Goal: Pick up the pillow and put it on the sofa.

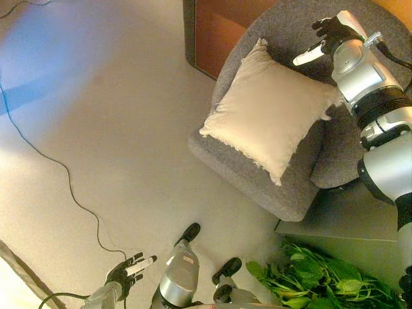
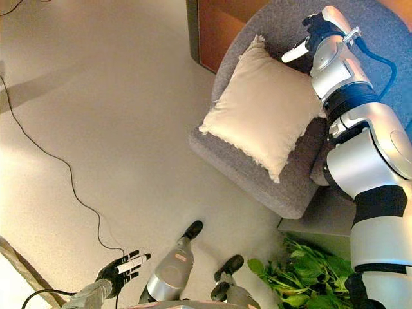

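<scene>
Flooring (image 1: pixel 109 129) is pale and plain, with a thin dark cord (image 1: pixel 61 164) trailing across its left part. Left hand (image 1: pixel 129 271) hangs low above the floor, fingers spread, empty. Brown wooden cabinet (image 1: pixel 222 32) stands behind the grey sofa (image 1: pixel 257 177). Pillow (image 1: pixel 270 109), beige, lies on the sofa seat, one corner near the front edge. Right hand (image 1: pixel 328 35) hovers beyond the pillow's far corner, apparently relaxed and not grasping. Green plant (image 1: pixel 322 277) sits lower right.

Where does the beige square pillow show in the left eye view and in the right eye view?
Left eye view: the beige square fabric pillow lies right of centre in the upper half, on the grey upholstered sofa.
Right eye view: same pillow, slightly further left.
Shared landmark: the green leafy plant at lower right.
</scene>
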Tool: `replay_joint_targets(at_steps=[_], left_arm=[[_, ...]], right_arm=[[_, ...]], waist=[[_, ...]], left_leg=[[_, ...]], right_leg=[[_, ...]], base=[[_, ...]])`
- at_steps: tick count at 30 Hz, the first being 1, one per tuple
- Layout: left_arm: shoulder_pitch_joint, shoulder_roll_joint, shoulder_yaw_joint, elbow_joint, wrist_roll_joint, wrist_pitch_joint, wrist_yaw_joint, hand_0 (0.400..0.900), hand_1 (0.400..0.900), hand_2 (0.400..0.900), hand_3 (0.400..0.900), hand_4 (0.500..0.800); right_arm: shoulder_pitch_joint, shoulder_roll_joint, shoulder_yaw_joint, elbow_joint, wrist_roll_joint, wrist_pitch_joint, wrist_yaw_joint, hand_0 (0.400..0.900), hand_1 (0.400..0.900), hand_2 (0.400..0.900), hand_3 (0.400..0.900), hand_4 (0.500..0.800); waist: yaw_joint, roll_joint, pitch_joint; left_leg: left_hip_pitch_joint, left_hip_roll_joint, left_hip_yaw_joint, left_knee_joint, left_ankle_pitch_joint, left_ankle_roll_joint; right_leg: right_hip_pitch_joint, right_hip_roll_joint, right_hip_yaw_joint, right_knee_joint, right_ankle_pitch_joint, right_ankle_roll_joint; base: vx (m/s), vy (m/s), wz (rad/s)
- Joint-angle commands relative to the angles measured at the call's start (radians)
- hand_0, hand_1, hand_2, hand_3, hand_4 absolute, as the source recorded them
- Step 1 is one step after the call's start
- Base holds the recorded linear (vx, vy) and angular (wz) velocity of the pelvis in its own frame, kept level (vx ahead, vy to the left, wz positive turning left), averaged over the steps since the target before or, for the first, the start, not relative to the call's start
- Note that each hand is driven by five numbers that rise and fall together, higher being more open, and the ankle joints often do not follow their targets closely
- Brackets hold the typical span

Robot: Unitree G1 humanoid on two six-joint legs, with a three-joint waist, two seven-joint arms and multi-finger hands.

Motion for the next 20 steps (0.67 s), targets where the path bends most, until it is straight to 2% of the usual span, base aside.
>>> replay_joint_targets(at_steps=[1, 5, 8, 11, 15, 17, 20], left_arm=[[0.053, 0.034, -0.051, 0.017, 0.012, -0.022, -0.014, 0.900, 0.900, 0.900, 0.900, 0.800], [0.058, 0.013, -0.046, 0.037, 0.012, -0.019, -0.006, 0.900, 0.900, 0.900, 0.900, 0.800], [0.056, -0.023, -0.033, 0.056, 0.033, -0.006, 0.007, 0.900, 0.900, 0.900, 0.900, 0.800], [0.062, -0.058, -0.025, 0.067, 0.042, -0.011, 0.017, 0.900, 0.900, 0.900, 0.900, 0.800], [0.071, -0.101, -0.004, 0.087, 0.057, -0.021, 0.002, 0.900, 0.900, 0.900, 0.900, 0.800], [0.071, -0.115, -0.002, 0.086, 0.058, -0.029, 0.000, 0.900, 0.900, 0.900, 0.900, 0.800], [0.065, -0.129, -0.009, 0.071, 0.057, -0.024, -0.001, 0.900, 0.900, 0.900, 0.900, 0.800]], right_arm=[[-0.126, -0.044, 0.035, 0.001, 0.025, -0.092, -0.025, 0.900, 0.900, 0.900, 0.900, 0.800], [-0.011, -0.009, -0.081, -0.071, 0.127, -0.148, -0.017, 0.900, 0.900, 0.900, 0.900, 0.800], [0.160, 0.044, -0.210, -0.174, 0.175, -0.165, 0.010, 0.900, 0.900, 0.900, 0.900, 0.800], [0.370, 0.092, -0.312, -0.283, 0.238, -0.186, 0.023, 0.900, 0.900, 0.900, 0.900, 0.800], [0.767, 0.176, -0.408, -0.494, 0.206, -0.193, -0.030, 0.900, 0.900, 0.900, 0.900, 0.800], [0.934, 0.228, -0.433, -0.547, 0.204, -0.181, -0.063, 0.900, 0.900, 0.900, 0.900, 0.800], [1.147, 0.277, -0.459, -0.549, 0.149, -0.204, -0.044, 0.900, 0.900, 0.900, 0.900, 0.800]], waist=[[-0.022, -0.015, -0.054], [-0.063, -0.008, -0.096], [-0.101, 0.005, -0.131], [-0.140, 0.019, -0.155], [-0.222, 0.049, -0.177], [-0.260, 0.063, -0.183], [-0.305, 0.076, -0.191]], left_leg=[[0.039, -0.061, 0.043, -0.056, -0.034, 0.044], [0.074, -0.055, 0.073, -0.061, -0.038, 0.046], [0.109, -0.051, 0.096, -0.064, -0.045, 0.049], [0.141, -0.045, 0.122, -0.065, -0.057, 0.054], [0.182, -0.038, 0.165, -0.069, -0.074, 0.062], [0.199, -0.034, 0.192, -0.072, -0.080, 0.065], [0.220, -0.029, 0.222, -0.072, -0.088, 0.067]], right_leg=[[0.130, -0.003, 0.030, 0.077, -0.164, 0.045], [0.147, -0.005, 0.055, 0.069, -0.154, 0.052], [0.158, -0.007, 0.078, 0.071, -0.151, 0.055], [0.166, -0.009, 0.102, 0.076, -0.149, 0.056], [0.169, -0.007, 0.155, 0.081, -0.143, 0.059], [0.172, -0.005, 0.178, 0.082, -0.140, 0.061], [0.175, 0.000, 0.206, 0.085, -0.140, 0.064]], base=[[0.02, 0.053, -0.26], [0.00, 0.061, -0.23], [-0.02, 0.061, -0.32], [-0.03, 0.040, -0.32], [-0.07, 0.023, -0.38], [-0.10, -0.014, -0.38], [-0.07, -0.013, -0.31]])
